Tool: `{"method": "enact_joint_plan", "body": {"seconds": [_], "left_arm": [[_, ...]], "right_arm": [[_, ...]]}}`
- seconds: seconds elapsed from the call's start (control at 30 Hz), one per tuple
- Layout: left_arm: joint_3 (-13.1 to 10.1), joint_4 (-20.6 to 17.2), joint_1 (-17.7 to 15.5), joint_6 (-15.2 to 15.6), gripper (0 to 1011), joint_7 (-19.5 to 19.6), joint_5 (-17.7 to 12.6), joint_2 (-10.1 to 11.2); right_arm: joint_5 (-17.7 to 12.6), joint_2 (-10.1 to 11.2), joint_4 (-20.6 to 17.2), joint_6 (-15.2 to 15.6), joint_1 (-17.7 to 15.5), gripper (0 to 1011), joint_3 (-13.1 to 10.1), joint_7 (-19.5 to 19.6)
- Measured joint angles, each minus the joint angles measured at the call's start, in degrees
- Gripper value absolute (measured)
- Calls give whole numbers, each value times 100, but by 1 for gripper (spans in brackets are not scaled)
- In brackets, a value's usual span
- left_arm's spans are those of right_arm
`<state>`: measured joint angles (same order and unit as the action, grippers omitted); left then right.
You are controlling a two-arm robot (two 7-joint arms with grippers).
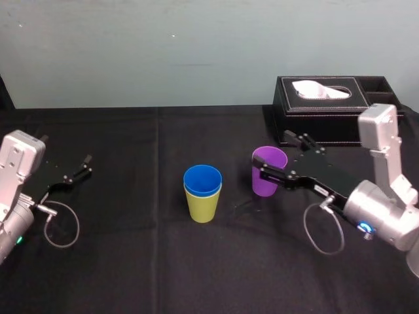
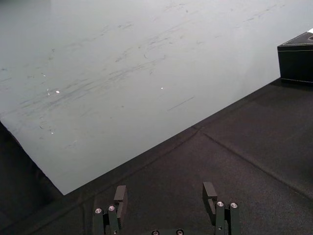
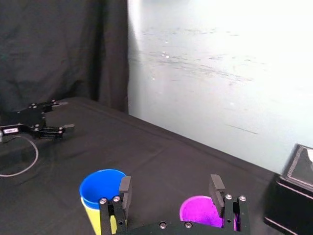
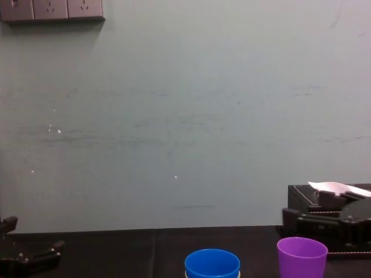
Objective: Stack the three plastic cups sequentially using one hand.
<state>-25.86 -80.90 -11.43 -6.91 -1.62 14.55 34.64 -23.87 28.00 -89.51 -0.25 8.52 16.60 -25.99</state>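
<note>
A blue cup (image 1: 202, 179) sits nested inside a yellow-green cup (image 1: 203, 205) at the middle of the black table. To their right, a purple cup (image 1: 268, 171) stands upright on its own. My right gripper (image 1: 273, 152) is open and reaches in from the right above the purple cup's rim. One of its fingers (image 1: 262, 171) crosses in front of that cup's side in the head view. In the right wrist view the blue cup shows behind one finger of the open right gripper (image 3: 170, 188) and the purple cup (image 3: 198, 210) behind the other. My left gripper (image 1: 75, 171) rests open at the far left.
A black tissue box (image 1: 321, 108) with white tissue stands at the back right, just behind the right arm. A looped cable (image 1: 324, 229) hangs by the right wrist and another cable (image 1: 62, 226) by the left. A pale wall bounds the table's far edge.
</note>
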Motion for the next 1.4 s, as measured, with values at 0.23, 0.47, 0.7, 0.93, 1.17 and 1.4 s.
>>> {"method": "enact_joint_plan", "body": {"seconds": [0.23, 0.47, 0.7, 0.93, 1.17, 1.4], "left_arm": [[0, 0, 0, 0, 1010, 0, 0, 0], [0, 0, 0, 0, 1010, 0, 0, 0], [0, 0, 0, 0, 1010, 0, 0, 0], [0, 0, 0, 0, 1010, 0, 0, 0], [0, 0, 0, 0, 1010, 0, 0, 0], [0, 0, 0, 0, 1010, 0, 0, 0]], "right_arm": [[-232, 96, 94, -67, -182, 1004, -142, -83], [-353, 116, 341, -153, -242, 1004, -139, -188], [-477, 65, 626, -91, -155, 1004, -81, -260], [-514, 6, 892, -81, -48, 1004, 3, -281], [-471, -32, 1026, -99, 20, 1004, 71, -254], [-362, -65, 1114, -133, 67, 1004, 91, -162]]}}
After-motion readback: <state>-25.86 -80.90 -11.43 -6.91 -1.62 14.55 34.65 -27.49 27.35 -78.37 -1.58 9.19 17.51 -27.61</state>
